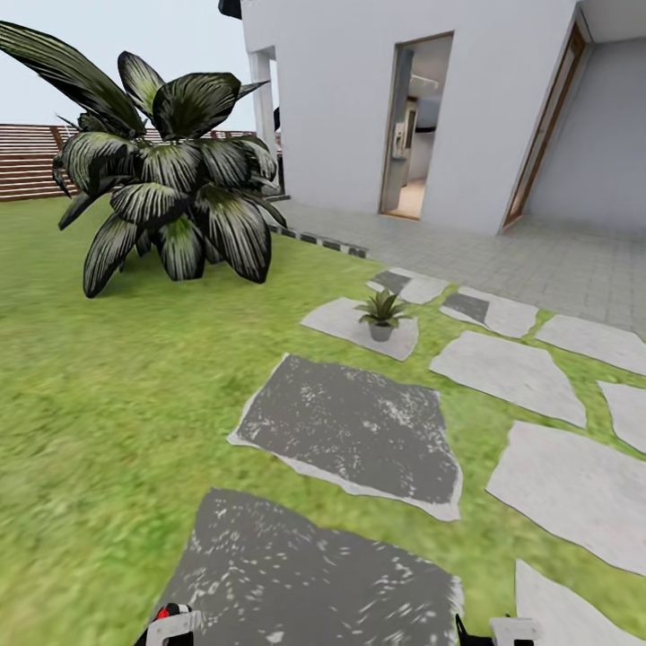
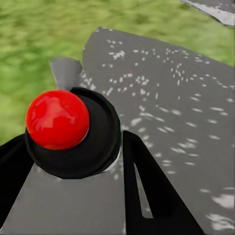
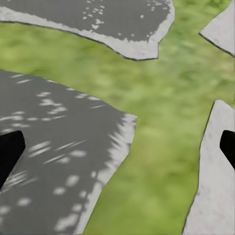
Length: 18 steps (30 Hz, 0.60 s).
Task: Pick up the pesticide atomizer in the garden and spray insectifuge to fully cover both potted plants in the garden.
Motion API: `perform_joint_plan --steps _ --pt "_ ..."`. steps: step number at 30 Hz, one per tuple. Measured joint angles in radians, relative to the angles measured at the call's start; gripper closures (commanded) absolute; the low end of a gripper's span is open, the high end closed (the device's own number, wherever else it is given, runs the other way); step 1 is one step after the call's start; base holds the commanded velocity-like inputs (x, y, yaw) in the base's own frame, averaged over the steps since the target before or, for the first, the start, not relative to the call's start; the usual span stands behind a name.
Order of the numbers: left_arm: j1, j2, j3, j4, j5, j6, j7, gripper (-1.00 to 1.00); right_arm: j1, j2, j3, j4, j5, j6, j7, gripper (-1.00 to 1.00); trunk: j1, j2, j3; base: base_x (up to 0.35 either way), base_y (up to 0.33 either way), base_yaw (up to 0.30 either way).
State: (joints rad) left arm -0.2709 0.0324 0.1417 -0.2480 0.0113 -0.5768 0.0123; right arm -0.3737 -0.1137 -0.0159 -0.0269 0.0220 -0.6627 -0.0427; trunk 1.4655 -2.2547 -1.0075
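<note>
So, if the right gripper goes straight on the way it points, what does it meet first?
Probably the grass between the stepping stones; nothing stands between the right gripper and the ground, though depth is unclear.

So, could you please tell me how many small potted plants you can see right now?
1. The potted plant stands on a pale stepping stone, right of the big striped bush.

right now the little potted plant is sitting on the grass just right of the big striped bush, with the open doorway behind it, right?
Not quite: the potted plant stands on a pale stepping stone, not on the grass. The head view shows it. It is to the right of the big striped bush, with the open doorway behind.
</note>
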Motion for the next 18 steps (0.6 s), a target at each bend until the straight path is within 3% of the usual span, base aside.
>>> perform_joint_plan --steps 5,18 --pt "0.000 0.000 0.000 0.001 0.000 0.000 0.000 1.00 0.000 0.000 0.000 0.000 0.000 0.000 0.000 -1.00 0.000 0.000 0.000 0.290 0.201 -0.126" --pt "0.000 0.000 0.000 0.001 0.000 0.000 0.000 1.00 0.000 0.000 0.000 0.000 0.000 0.000 0.000 -1.00 0.000 0.000 0.000 0.289 0.207 -0.256"
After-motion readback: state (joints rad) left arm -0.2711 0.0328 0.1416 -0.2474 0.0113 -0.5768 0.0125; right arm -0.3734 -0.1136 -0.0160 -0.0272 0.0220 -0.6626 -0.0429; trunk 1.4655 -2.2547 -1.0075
